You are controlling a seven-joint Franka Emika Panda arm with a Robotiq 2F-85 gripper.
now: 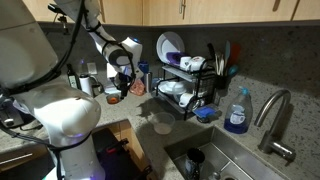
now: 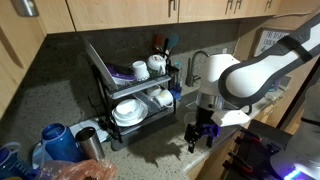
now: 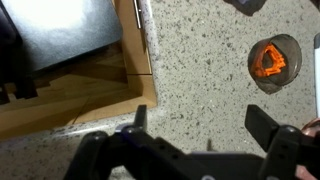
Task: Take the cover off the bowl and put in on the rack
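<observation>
currently: one black wire rack (image 1: 185, 82) (image 2: 135, 95), two tiers. one gripper (image 1: 122, 78) (image 2: 200, 135) (image 3: 202, 125) apart from rack, jaws spread, holding nothing. one round bowl (image 3: 272, 62), orange inside, on counter (image 3: 200, 60), off rack.

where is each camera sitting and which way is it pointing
An exterior view: sits close by the robot's base, facing along the counter to the rack and sink; the white arm fills the left, with the tool beyond.
An exterior view: sits at the opposite end, facing back past the rack; the arm enters from the right, tool hanging.
Wrist view: looks down at the speckled counter; the open tool shows at the bottom.
Shared: both exterior views show rack, tap, arm and tool.
</observation>
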